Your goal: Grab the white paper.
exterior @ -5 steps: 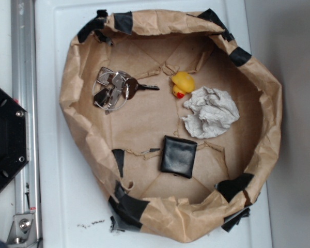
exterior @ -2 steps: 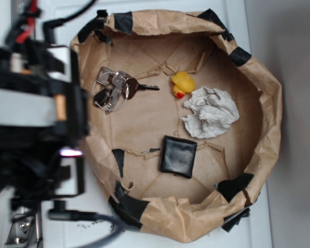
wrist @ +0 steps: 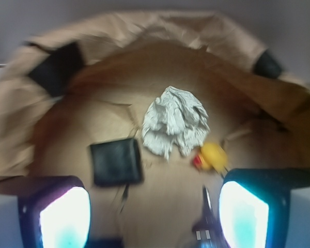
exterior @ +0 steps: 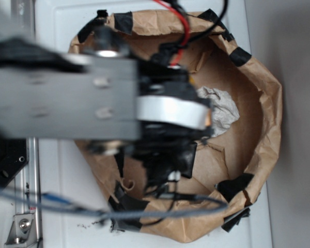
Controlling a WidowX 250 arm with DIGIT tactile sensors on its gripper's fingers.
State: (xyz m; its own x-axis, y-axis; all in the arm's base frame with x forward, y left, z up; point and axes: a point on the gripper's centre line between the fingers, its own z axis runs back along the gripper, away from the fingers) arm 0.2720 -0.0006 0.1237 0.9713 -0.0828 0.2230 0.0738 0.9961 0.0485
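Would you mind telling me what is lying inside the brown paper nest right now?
The wrist view shows the white paper, a yellow duck beside it and a black wallet inside the brown paper nest. In the exterior view the arm covers most of the floor.

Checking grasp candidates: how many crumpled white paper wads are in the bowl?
1. The white paper lies mid-bowl between the black wallet and the yellow duck; the arm may hide others from the exterior view.

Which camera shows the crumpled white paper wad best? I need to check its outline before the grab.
The wrist view: the crumpled white paper wad lies whole and unobstructed, ahead of the gripper. In the exterior view the arm hides its left part; only its right part shows.
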